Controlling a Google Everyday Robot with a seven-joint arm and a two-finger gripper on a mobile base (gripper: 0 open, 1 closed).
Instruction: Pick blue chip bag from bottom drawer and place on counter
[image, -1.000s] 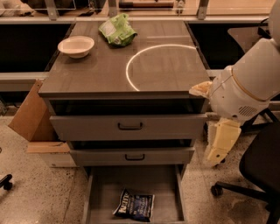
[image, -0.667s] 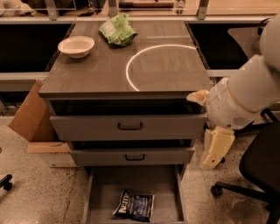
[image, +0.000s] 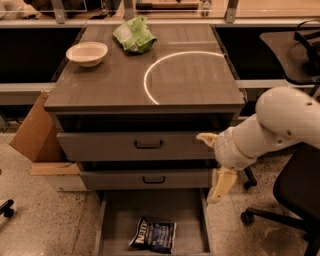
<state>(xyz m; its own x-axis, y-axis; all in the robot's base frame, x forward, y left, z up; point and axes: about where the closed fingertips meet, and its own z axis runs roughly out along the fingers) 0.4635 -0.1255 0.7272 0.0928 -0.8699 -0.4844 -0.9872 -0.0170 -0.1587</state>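
One blue chip bag (image: 154, 234): lies flat on the floor of the bottom drawer (image: 116, 220), at the lower middle of the frame, near the drawer's front edge.
Long axis: runs left to right across the frame, the right end dipped slightly lower; the white lettering sits at the left end.
Three drawers: the bottom drawer is pulled out and open from above; the two grey drawers (image: 100, 146) over it each carry one black handle.
Room in the drawer: bare grey floor shows on both sides of the bag and in a wider strip behind it, toward the middle drawer's front; low walls close the left and right sides.
One pincer (image: 206, 167): right of centre, in front of the right ends of the two upper drawers, well above and to the right of the bag; its two cream fingers (image: 221, 185) are spread wide with nothing between them, one pointing left, one hanging down just beside the bottom drawer's upper right corner.
One desk (image: 200, 85): wood-grain top in the upper half, a white arc on its right part, bare surface around it.
One bowl (image: 87, 53): upper left of the desk.
One green bag (image: 134, 35): at the desk's back edge, right of the bowl, apart from it.
One cardboard box (image: 35, 132): leans at the cabinet's left side.
One office chair (image: 295, 200): lower right.
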